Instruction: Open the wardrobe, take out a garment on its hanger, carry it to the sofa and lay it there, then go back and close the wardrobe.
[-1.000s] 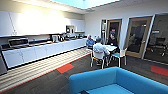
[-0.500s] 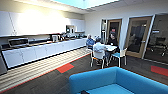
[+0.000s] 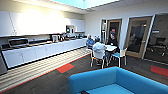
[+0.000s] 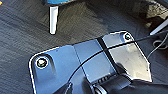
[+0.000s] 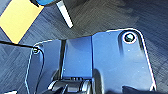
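The turquoise-blue sofa [image 3: 117,80] stands right in front of me in the head view, its curved back towards the room and its flat seat at the lower edge. A small dark shape [image 3: 84,92] lies at the seat's front edge; I cannot tell what it is. In the left wrist view, a white leg [image 4: 53,20] under a blue upholstered edge [image 4: 58,2] stands on dark carpet. The right wrist view has a like white leg [image 5: 65,13] under a blue edge [image 5: 45,2].
A long white kitchen counter [image 3: 45,50] runs along the left wall. Three people sit at a table [image 3: 110,47] beyond the sofa, with a white-and-blue chair [image 3: 121,55] beside it. Orange carpet patches [image 3: 65,68] mark the dark floor. Glazed wooden doors [image 3: 137,35] stand at the back right.
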Motion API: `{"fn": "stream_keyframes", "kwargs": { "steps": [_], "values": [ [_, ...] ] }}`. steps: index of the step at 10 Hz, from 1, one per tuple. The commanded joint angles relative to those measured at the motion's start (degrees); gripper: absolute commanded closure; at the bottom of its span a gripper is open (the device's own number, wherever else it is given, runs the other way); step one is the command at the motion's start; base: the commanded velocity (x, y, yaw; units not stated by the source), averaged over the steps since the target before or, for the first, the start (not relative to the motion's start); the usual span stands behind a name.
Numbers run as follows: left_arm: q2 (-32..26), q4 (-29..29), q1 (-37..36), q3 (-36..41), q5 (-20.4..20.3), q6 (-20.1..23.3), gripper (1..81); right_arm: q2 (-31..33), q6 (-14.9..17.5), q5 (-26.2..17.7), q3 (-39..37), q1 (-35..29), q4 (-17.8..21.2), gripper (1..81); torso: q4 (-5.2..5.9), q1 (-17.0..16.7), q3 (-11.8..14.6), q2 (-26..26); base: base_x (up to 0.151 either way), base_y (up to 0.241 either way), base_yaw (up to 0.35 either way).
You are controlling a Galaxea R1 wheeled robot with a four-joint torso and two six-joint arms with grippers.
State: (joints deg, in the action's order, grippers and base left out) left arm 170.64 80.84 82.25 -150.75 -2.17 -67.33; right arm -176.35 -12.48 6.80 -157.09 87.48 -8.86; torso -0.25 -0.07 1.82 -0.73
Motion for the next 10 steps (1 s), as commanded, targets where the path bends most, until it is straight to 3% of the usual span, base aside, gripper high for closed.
{"fn": "stream_keyframes", "kwargs": {
  "steps": [1,5,10],
  "values": [
    [-0.1,0.3,-3.9,0.2,1.8,0.3,1.0,-0.2,0.0,-2.3,0.1,-3.2,0.4,1.0,0.0,0.1,0.0,0.0,0.0,0.0,0.0],
    [-0.3,-0.1,-3.9,0.2,1.8,0.3,1.0,-0.1,0.0,-2.3,0.1,-3.2,0.4,1.0,0.0,0.1,0.0,0.0,0.0,0.0,0.0],
    [-0.2,0.3,-3.9,0.2,1.8,0.3,1.0,-0.2,0.0,-2.3,0.1,-3.3,0.4,1.0,0.0,0.1,0.0,0.0,0.0,0.0,0.308]
  ]
}}
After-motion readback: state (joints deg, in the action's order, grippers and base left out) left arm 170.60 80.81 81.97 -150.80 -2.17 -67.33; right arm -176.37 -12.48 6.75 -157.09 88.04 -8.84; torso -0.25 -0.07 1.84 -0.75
